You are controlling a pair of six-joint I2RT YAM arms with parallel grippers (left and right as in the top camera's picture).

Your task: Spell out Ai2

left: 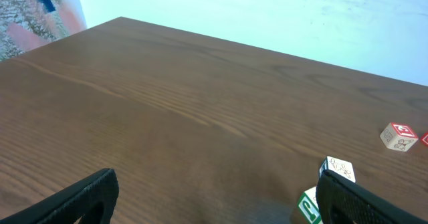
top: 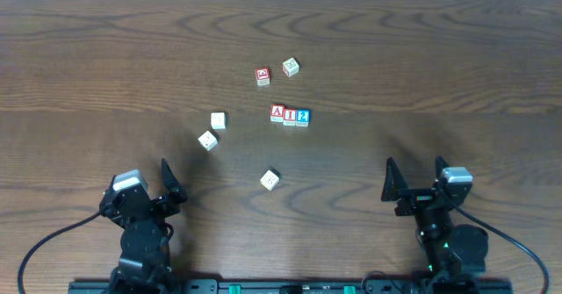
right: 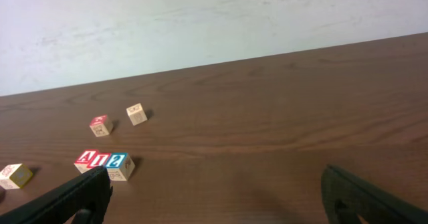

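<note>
Three letter blocks stand touching in a row at mid-table: a red A block (top: 277,113), a red I block (top: 290,115) and a blue 2 block (top: 302,116). The right wrist view shows the row too, A (right: 85,158), I (right: 99,160), 2 (right: 117,161). My left gripper (top: 169,182) is open and empty near the front left. My right gripper (top: 413,182) is open and empty near the front right. Both are well apart from the row.
Loose blocks lie around: a red-faced one (top: 262,75) and a pale one (top: 291,67) behind the row, two pale ones (top: 218,119) (top: 207,139) to its left, one (top: 270,180) in front. The left wrist view shows a green-lettered block (left: 309,205) by its right finger.
</note>
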